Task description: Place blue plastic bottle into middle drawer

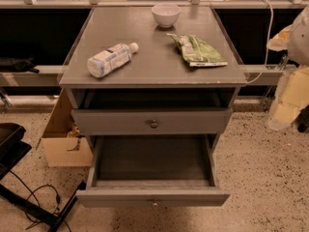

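Obs., standing in front of cabinet:

- blue plastic bottle (110,59) lies on its side on cabinet top (145,76), left-front area, cap twd back-right. Nothing touching it. Lying flat it can roll, so prob. best grasped across the body.
- middle drawer (154,195) pulled well out, floor bare and dark, tiny knob on front. Open like this presumably so the btl can be dropped straight in from above, no handle work needed.
- upper drawer front (120,122), bigger round knob, sits nearly shut. It overhangs the rear of the open drawer, so only the fwd part of the floor is reachable from above.
- snack bag (198,50) and white bowl (165,14) on right/back of top, well apart from btl. Not in the way of a pick.
- gripper (300,35): I take the pale shape cropped at right edge for it, well apart from btl, carrying nothing visible. Spread or pressed together: spread.
- cardboard box (63,146) on floor, left of cabinet.

Judgement: pick not yet begun; reach to btl is next.
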Robot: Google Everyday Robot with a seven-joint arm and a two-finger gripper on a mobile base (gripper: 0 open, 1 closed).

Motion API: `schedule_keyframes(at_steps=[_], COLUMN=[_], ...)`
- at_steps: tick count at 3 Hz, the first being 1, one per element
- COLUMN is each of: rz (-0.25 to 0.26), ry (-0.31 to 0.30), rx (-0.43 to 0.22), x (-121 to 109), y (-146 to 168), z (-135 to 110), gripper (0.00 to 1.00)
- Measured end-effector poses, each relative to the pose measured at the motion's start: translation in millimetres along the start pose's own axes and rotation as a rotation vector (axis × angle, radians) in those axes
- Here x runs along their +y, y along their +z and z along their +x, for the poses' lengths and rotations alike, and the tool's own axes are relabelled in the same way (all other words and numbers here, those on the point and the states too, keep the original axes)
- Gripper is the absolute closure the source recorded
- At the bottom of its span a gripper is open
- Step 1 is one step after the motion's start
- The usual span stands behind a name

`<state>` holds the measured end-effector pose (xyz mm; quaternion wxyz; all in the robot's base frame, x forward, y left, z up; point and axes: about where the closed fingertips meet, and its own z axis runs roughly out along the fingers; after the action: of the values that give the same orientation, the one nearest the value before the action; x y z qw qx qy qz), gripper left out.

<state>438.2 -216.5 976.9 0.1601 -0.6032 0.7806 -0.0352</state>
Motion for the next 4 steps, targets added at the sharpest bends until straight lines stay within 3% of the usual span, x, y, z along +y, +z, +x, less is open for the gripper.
schedule_keyframes(at_steps=[1, 2, 3, 4], rz=[0.000, 0.026, 0.072, 0.119], ry=[0.000, -0.057, -0.298, -0.475], rx=[0.000, 0.013, 0.063, 0.120], x=[0, -7, -27, -44], y=[0, -2, 13, 27], z=[0, -21, -106, -171], gripper=[0.00, 0.00, 0.00, 0.00])
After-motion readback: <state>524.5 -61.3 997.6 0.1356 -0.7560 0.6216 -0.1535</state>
